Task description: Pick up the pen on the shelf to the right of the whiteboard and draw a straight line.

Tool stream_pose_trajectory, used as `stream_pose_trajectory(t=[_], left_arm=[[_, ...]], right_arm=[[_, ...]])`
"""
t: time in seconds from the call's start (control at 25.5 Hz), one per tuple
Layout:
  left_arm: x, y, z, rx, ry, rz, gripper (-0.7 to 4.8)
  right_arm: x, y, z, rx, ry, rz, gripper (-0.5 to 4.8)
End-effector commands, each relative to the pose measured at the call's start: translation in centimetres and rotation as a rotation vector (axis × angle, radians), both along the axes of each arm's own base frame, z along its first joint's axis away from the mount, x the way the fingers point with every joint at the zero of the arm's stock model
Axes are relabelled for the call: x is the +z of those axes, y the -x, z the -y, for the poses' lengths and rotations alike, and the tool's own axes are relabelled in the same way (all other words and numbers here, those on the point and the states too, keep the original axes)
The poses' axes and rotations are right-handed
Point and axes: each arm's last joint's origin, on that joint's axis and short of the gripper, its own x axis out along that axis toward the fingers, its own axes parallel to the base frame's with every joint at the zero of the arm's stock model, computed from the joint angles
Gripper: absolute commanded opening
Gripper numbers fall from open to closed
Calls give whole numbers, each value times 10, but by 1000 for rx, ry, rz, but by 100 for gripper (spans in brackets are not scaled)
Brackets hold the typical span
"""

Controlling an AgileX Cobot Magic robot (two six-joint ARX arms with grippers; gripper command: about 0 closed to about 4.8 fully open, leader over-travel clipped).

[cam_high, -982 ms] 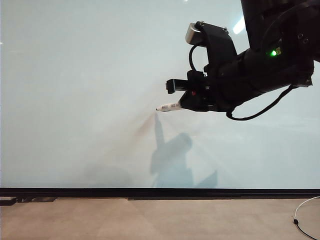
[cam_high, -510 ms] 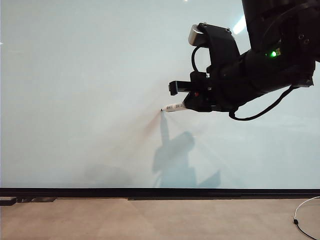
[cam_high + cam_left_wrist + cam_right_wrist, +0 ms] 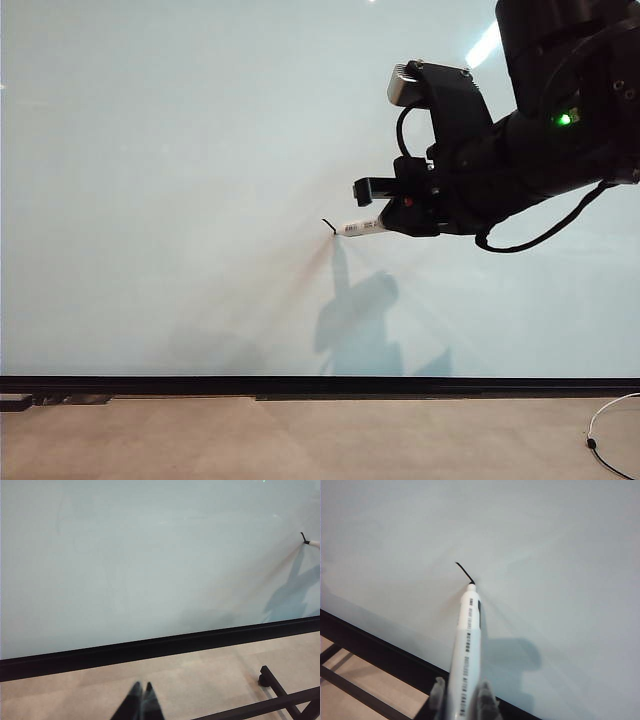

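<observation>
The whiteboard [image 3: 160, 180] fills the exterior view, with a black strip along its lower edge. My right gripper [image 3: 385, 222] reaches in from the right and is shut on the pen [image 3: 362, 227], a white barrel with small dark print. In the right wrist view the pen [image 3: 468, 645] sticks out from between the fingers [image 3: 485, 697], and its black tip touches the whiteboard [image 3: 560, 555]. A short black stroke, the start of the straight line [image 3: 463, 571], runs from the tip. My left gripper [image 3: 142, 686] is shut and empty, low over the floor in front of the board [image 3: 125, 555].
A beige floor [image 3: 300, 440] lies below the board. A white cable [image 3: 610, 420] lies at the lower right of the exterior view. Black frame bars [image 3: 280, 697] cross the floor near my left gripper. The arm's shadow [image 3: 360, 320] falls on the board.
My right gripper with the pen has moved to the right and slightly down. The tip now touches the board and has left a short black stroke. The left arm has kept still.
</observation>
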Motion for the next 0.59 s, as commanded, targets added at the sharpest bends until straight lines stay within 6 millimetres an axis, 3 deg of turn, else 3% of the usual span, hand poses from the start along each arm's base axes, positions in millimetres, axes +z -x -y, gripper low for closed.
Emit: stream_pose_trajectory(t=[0.04, 0.59], left_arm=[[2, 0, 0, -5, -3, 11, -5], [2, 0, 0, -6, -4, 11, -5]], right_arm=[[5, -2, 1, 23, -24, 32, -7], [13, -4, 36, -58, -12, 60, -7]])
